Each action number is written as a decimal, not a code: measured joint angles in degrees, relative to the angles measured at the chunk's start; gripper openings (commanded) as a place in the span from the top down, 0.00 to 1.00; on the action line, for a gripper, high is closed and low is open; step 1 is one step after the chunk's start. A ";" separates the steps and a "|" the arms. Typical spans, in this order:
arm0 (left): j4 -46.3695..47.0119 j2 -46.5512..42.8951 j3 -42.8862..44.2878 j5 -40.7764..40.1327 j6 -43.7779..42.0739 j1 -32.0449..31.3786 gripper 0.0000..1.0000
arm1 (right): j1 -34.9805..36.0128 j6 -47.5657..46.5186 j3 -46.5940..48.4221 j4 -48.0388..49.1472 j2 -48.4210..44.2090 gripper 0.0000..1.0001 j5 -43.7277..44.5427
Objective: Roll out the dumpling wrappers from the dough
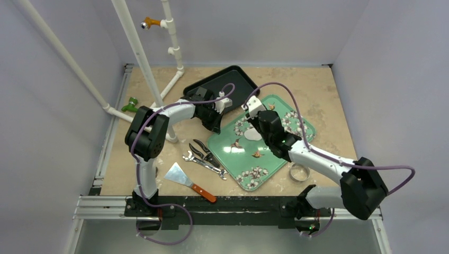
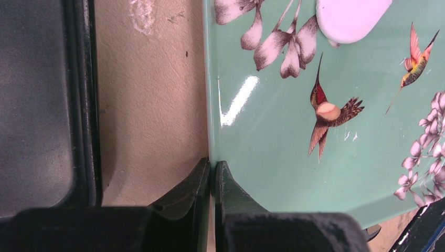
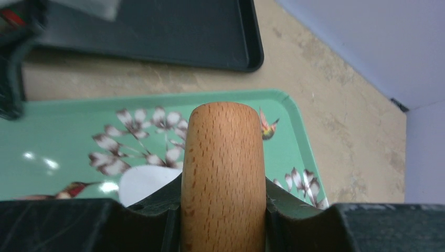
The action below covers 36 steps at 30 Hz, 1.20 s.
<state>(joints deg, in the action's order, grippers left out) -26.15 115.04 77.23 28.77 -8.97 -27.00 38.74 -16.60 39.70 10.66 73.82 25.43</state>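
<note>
A flat white dough wrapper lies on the green bird-and-blossom tray. It also shows in the left wrist view and in the right wrist view. My right gripper is shut on a wooden rolling pin and holds it over the tray, just beside the wrapper. My left gripper is shut on the tray's left rim, one finger on the table side and one inside the tray.
A black tray lies behind the green one. Pliers and a wrench and a wooden-handled scraper lie left of the green tray. A shiny metal ring cutter sits at its right. White pipes stand at the back left.
</note>
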 measured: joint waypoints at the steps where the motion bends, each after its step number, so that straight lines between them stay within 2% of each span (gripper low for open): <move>1: 0.00 0.00 0.00 0.02 0.00 0.00 1.00 | 0.96 0.07 1.07 -0.24 -0.74 1.00 0.15; 7: 0.00 0.00 0.00 0.02 -0.02 0.00 1.00 | 7.02 1.07 3.93 1.40 -1.01 1.00 -1.25; 16: 0.00 0.00 0.00 0.04 0.00 0.00 1.00 | 9.62 4.55 1.99 4.70 8.50 1.00 -3.41; 27: 0.00 0.02 0.00 0.04 0.00 0.00 1.00 | 8.98 0.66 -4.76 10.01 5.33 1.00 2.86; 36: 0.11 0.02 0.00 0.11 0.00 0.00 1.00 | 3.52 0.92 -6.08 14.82 5.64 1.00 2.32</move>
<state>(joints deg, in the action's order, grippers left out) -26.04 115.07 77.23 28.88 -8.97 -27.00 42.26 -15.68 33.63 25.47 79.46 27.75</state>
